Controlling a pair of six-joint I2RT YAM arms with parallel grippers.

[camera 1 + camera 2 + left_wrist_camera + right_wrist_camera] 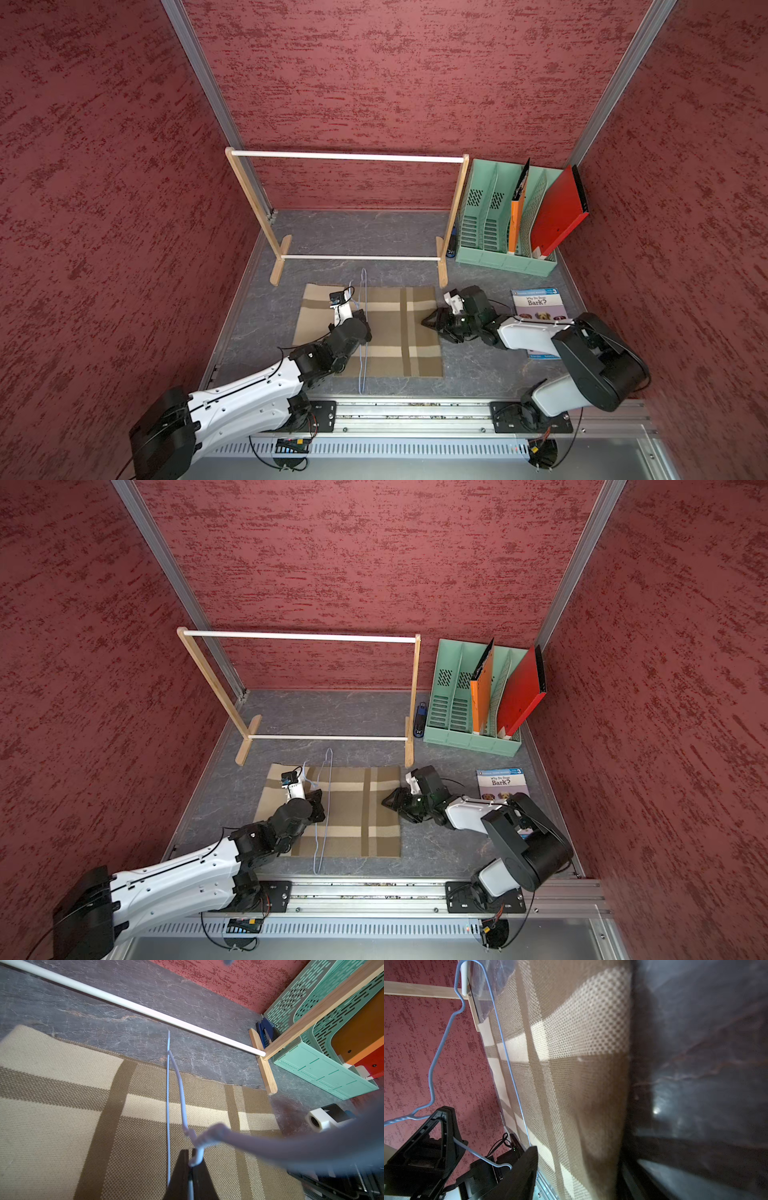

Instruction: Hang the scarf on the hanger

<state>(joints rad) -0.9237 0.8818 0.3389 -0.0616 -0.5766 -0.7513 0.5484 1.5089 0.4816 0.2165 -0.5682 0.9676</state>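
The only readable writing is on the thin book [536,305] right of centre in both top views: "Why Do Dogs Bark?", with a "3" in its corner; the right arm covers its lower part. The scarf [395,336], a woven tan rectangle crossed by cream and dark brown bands, lies flat on the grey marbled table [257,316] in the lower middle of the frame. The hanger [181,1095], thin pale blue wire with a twisted neck, stands on edge over the scarf's left half. The left gripper [191,1159] has its black fingers together, clamped on the wire at the neck. The right gripper [427,322] lies at the scarf's right edge, fingers apart with the border between them. Behind stand a wooden rack [456,208] with white rods and a perforated mint file holder [478,224].
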